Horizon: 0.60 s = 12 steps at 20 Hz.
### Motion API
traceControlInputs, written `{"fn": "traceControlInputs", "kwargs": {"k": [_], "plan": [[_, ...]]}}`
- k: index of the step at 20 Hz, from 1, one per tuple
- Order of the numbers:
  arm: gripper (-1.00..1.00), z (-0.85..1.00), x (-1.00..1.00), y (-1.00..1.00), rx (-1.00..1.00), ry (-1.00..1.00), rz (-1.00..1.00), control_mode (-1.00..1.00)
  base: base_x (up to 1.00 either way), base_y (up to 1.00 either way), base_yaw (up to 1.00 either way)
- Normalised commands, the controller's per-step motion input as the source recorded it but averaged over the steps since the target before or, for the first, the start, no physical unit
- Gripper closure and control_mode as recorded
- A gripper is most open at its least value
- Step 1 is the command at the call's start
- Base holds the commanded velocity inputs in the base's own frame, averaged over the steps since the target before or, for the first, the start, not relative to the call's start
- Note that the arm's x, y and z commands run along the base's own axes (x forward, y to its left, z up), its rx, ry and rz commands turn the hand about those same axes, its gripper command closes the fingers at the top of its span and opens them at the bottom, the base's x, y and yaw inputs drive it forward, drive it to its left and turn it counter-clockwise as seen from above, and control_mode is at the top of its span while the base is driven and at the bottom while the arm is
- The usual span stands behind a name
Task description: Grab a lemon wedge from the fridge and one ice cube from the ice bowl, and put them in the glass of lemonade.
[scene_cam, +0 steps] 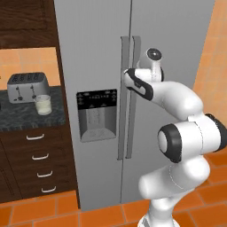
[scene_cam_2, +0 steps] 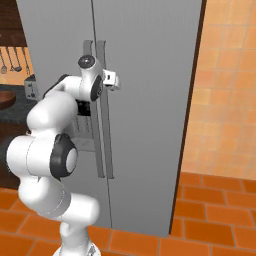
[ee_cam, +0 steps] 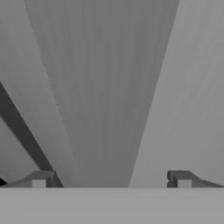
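The grey steel fridge [scene_cam: 97, 53] stands with both doors shut, so the lemon wedge is hidden. My gripper [scene_cam: 129, 74] is up against the long vertical handles [scene_cam: 133, 128] at the door seam, about chest height. In the hand view my gripper [ee_cam: 111, 180] is open, with a grey handle bar [ee_cam: 109, 87] running between the two fingertips [ee_cam: 41, 179] and nothing gripped. The glass of lemonade [scene_cam: 43, 104] stands on the dark counter left of the fridge. At the left edge of the right base view, the reddish-brown ice bowl [scene_cam_2: 4, 100] just shows.
A steel toaster [scene_cam: 27, 85] sits behind the glass on the counter [scene_cam: 17, 119], above a stack of drawers [scene_cam: 40, 159]. The black-panelled dispenser [scene_cam: 96, 114] is in the left fridge door. An orange tiled wall [scene_cam_2: 225, 100] is right of the fridge.
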Motion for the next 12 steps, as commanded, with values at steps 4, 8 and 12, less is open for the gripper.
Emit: {"fn": "traceControlInputs", "kwargs": {"k": [4,8,12], "plan": [[-1.00,0.00,0.16,-0.13,0.00,0.00,-0.09,-1.00,0.00,0.00,0.00],[-1.00,-0.06,0.11,-0.40,0.04,0.00,-0.08,-1.00,0.00,0.00,0.00],[-1.00,-0.03,0.28,-0.39,0.10,0.00,-0.02,-1.00,0.00,0.00,0.00]]}}
